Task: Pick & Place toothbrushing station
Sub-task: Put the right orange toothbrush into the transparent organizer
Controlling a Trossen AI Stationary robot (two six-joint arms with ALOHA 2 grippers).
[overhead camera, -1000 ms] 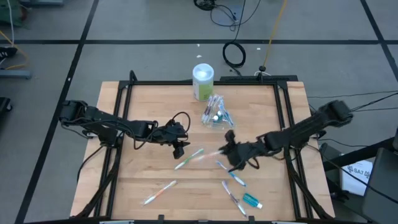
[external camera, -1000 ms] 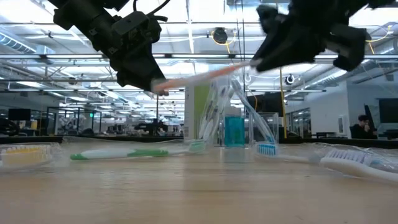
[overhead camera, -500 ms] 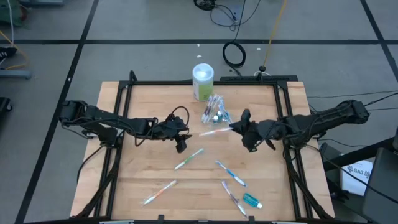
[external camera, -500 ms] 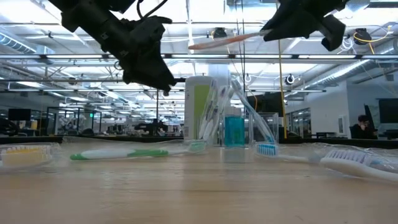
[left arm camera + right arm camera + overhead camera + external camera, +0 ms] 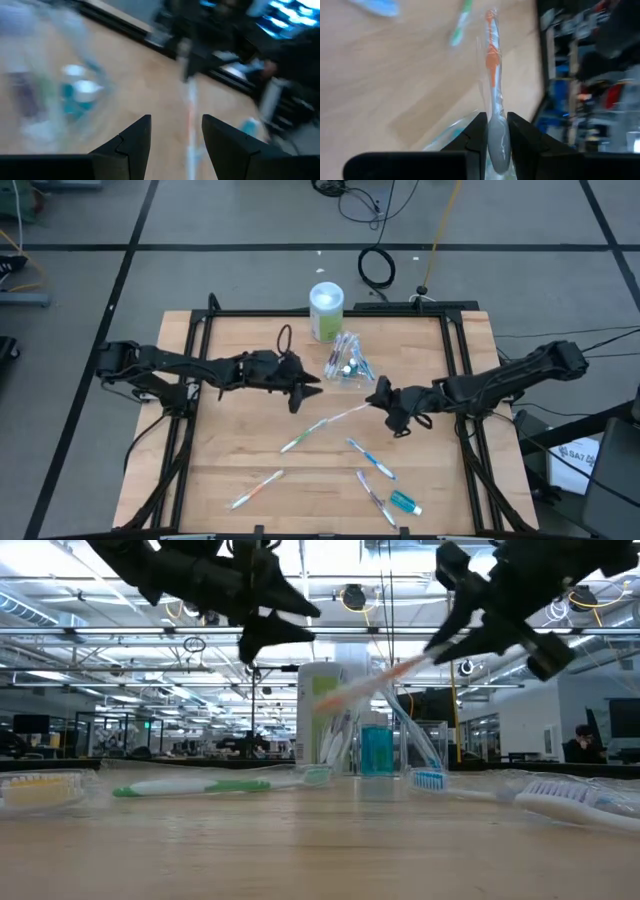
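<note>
My right gripper [image 5: 383,398] is shut on an orange-and-white toothbrush [image 5: 345,414] in a clear wrapper, above the table's middle. The brush shows slanted in the low view [image 5: 375,685]. My left gripper [image 5: 308,383] is open and empty, up in the air just left of the clear bag [image 5: 347,366]. The bag stands at the far middle and holds toothbrushes and teal tubes. A green toothbrush [image 5: 303,435], a blue one [image 5: 370,458], an orange-pink one [image 5: 255,490], another brush [image 5: 375,498] and a teal tube [image 5: 405,502] lie flat on the table. My right gripper pinches one end of the wrapped toothbrush [image 5: 495,107] between its two fingers. The fingers come from the table's right and lie along the brush. The brush is lifted clear of the table. Its free end [image 5: 330,420] slopes down toward the table's left and near side.
A white-and-green cylinder [image 5: 326,310] stands at the far edge behind the bag. Dark frame rails [image 5: 190,370] run along the table's left and right sides. Bare wood [image 5: 240,440] lies at the near left.
My right gripper has carried the toothbrush up and toward the far edge, then come back a little toward the near side; the brush, level half a second ago, now tips its free end down. My left gripper has risen and gone toward the far edge and the bag.
</note>
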